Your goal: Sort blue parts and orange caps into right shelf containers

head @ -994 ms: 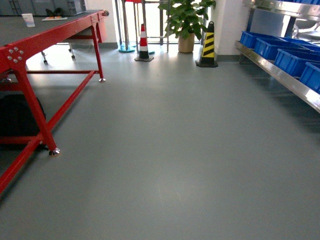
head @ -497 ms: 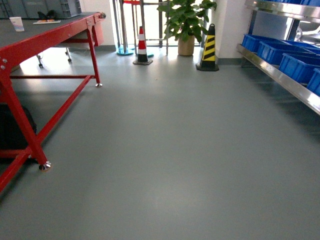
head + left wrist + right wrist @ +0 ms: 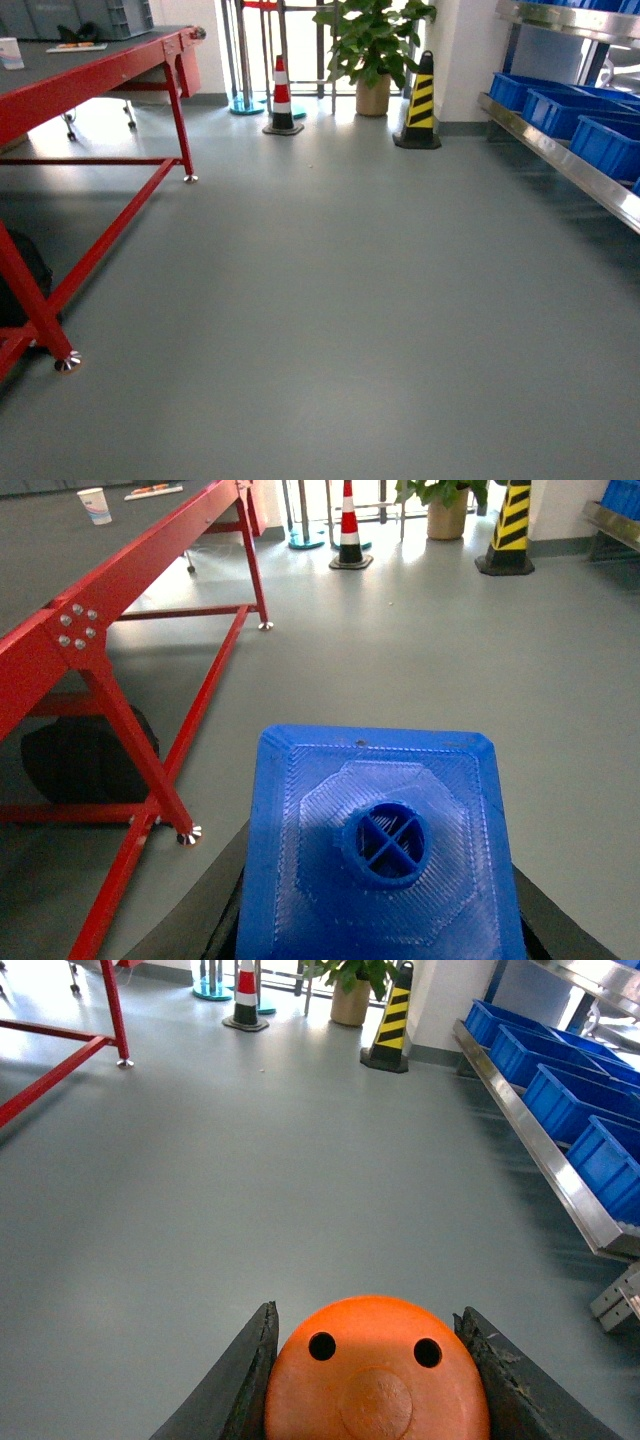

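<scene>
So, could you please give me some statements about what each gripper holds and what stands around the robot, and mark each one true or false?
1. The right gripper is shut on an orange cap. True.
2. The left gripper is empty. False: it carries a blue part, stud up.
3. The blue crates sit on the shelf to the right in the head view. True.
4. The yellow-and-black cone lies tipped on the floor. False: it stands upright near the potted plant.
5. The red table stands to the right of the shelf. False: it is on the left side of the head view.
</scene>
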`<state>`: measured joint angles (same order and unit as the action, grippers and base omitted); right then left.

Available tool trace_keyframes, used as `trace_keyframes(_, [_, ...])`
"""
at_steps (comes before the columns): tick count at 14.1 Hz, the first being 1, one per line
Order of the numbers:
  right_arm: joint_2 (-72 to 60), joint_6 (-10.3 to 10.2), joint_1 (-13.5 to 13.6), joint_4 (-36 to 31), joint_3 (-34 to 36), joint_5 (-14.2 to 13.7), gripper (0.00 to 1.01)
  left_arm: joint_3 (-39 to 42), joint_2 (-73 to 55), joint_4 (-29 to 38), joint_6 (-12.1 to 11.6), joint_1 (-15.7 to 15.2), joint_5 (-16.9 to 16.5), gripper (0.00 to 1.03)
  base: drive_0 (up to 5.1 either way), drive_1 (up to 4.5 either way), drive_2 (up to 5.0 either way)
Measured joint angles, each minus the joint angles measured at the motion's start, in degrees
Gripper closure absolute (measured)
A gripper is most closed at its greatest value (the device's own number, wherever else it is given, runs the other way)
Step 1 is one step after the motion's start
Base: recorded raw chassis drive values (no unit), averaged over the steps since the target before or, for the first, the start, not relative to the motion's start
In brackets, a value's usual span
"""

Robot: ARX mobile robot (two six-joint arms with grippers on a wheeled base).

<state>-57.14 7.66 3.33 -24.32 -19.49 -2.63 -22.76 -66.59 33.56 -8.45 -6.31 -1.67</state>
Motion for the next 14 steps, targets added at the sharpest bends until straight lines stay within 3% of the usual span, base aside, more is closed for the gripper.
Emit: trace_keyframes(14, [-0.09, 0.00, 0.02, 0.24, 0.00, 0.02, 0.57, 0.00, 0.00, -0.11, 0.00, 0.00, 0.02, 0.59, 0.1, 4.14, -4.0])
